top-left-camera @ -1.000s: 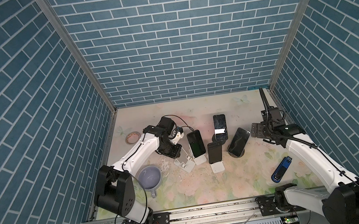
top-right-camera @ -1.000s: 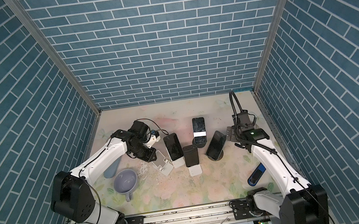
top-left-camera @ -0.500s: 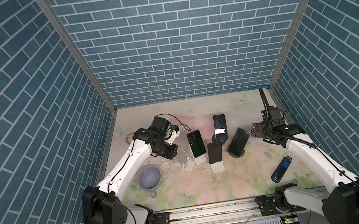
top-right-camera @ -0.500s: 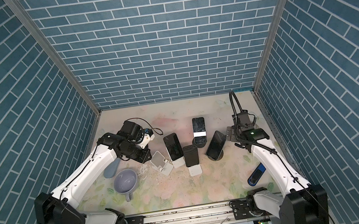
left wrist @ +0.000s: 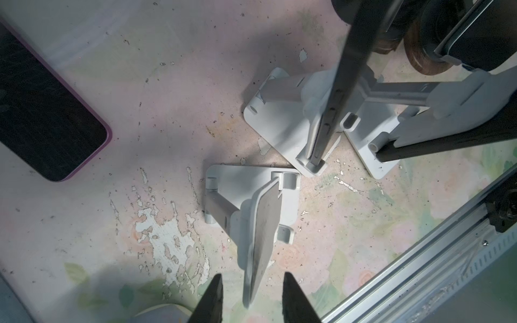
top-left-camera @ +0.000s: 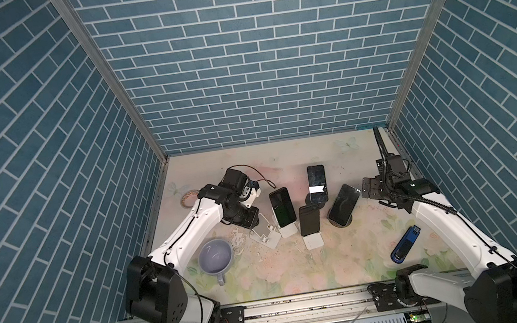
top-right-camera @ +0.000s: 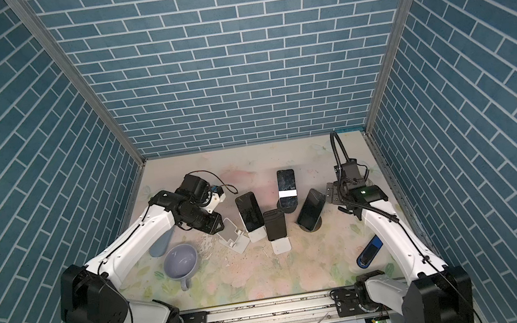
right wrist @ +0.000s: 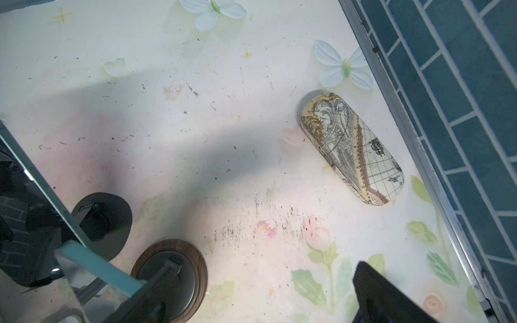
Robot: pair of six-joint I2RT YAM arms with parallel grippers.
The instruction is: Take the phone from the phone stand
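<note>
Floral tbl (top-left-camera: 276, 276) w/ stands (top-left-camera: 264, 235), mug (top-left-camera: 215, 261)

You get no legible text, brand, number or sign in any view. Checked: white strip (top-left-camera: 317, 189) across the upright black slab phone (top-left-camera: 316, 175) at the back reads blank. The oblong hard case with old-map print (right wrist: 352, 148) shows grid lines, ships and ornament; any lettering is too small to read.

The purple-edged phone (left wrist: 50, 117) is cut off by the left wrist view's edge.
</note>
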